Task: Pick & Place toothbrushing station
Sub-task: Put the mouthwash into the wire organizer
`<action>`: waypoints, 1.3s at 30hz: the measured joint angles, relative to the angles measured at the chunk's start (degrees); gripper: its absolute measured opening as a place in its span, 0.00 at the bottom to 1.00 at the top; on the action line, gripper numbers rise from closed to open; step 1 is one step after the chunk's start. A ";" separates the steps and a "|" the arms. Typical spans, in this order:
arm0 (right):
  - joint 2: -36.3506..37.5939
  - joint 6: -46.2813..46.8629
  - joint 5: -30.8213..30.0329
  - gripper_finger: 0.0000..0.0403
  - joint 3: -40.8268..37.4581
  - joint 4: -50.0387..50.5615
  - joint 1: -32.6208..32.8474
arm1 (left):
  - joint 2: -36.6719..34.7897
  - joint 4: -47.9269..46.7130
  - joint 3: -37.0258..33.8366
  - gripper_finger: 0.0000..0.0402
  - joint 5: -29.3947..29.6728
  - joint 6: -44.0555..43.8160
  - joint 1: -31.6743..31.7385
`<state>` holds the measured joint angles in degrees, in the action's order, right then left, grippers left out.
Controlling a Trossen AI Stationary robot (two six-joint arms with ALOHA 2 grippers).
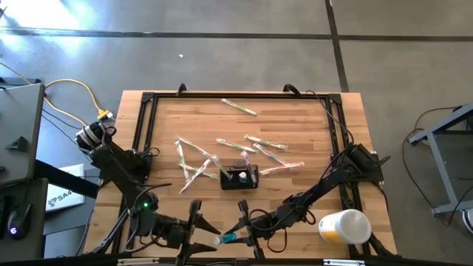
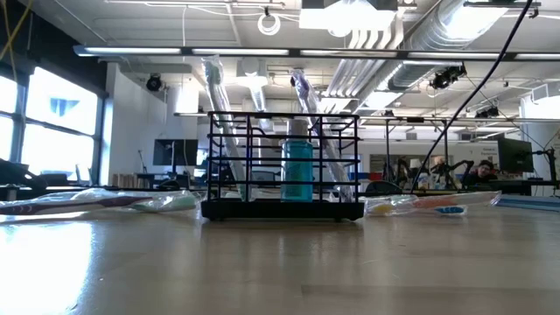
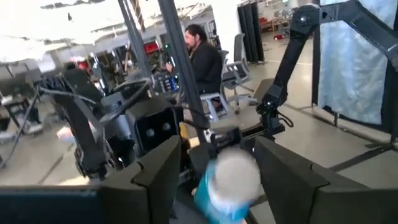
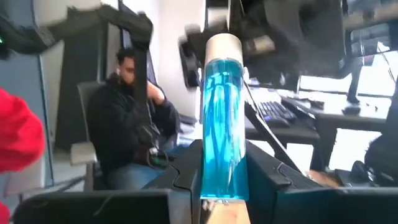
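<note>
The toothbrushing station (image 1: 240, 177), a small black wire caddy, stands mid-table; in the low view the caddy (image 2: 284, 166) holds a teal bottle (image 2: 297, 171) and wrapped toothbrushes leaning upright. Near the table's front edge my right gripper (image 1: 242, 236) is shut on a clear blue tube (image 1: 228, 239) with a white cap. My left gripper (image 1: 209, 240) faces it from the left. It is open, its fingers standing either side of the tube's cap (image 3: 236, 174), with a gap on both sides. Neither gripper shows in the low view. My right gripper pinches the blue tube's lower end (image 4: 222, 186), opposite the cap, between its two fingers. The fingers come roughly level from the table's right and lie along the tube. The tube sticks straight out ahead of the fingers toward my left gripper, lifted clear of the table.
Several wrapped toothbrushes (image 1: 255, 144) lie scattered around and behind the caddy, one near the far edge (image 1: 239, 107). A white-and-yellow cup (image 1: 344, 225) lies at the front right. A black frame (image 1: 144, 133) borders the tabletop. People sit in the room beyond.
</note>
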<state>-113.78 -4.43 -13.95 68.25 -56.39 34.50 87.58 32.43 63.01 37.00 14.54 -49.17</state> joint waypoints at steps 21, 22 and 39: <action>0.00 -0.13 -4.42 0.18 -0.02 2.35 0.02 | -0.01 -43.87 15.83 0.40 -4.52 -30.84 3.23; 0.00 -0.13 -4.74 0.18 -0.02 2.33 0.04 | -0.01 -44.03 15.83 0.40 -5.72 -31.53 3.79; -0.02 0.06 -7.41 0.18 -0.07 3.23 0.02 | -0.01 -48.93 15.90 0.31 -7.79 -35.96 5.64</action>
<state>-113.80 -4.37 -21.36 68.18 -53.15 34.53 87.57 -16.50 78.91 29.21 -21.42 -43.53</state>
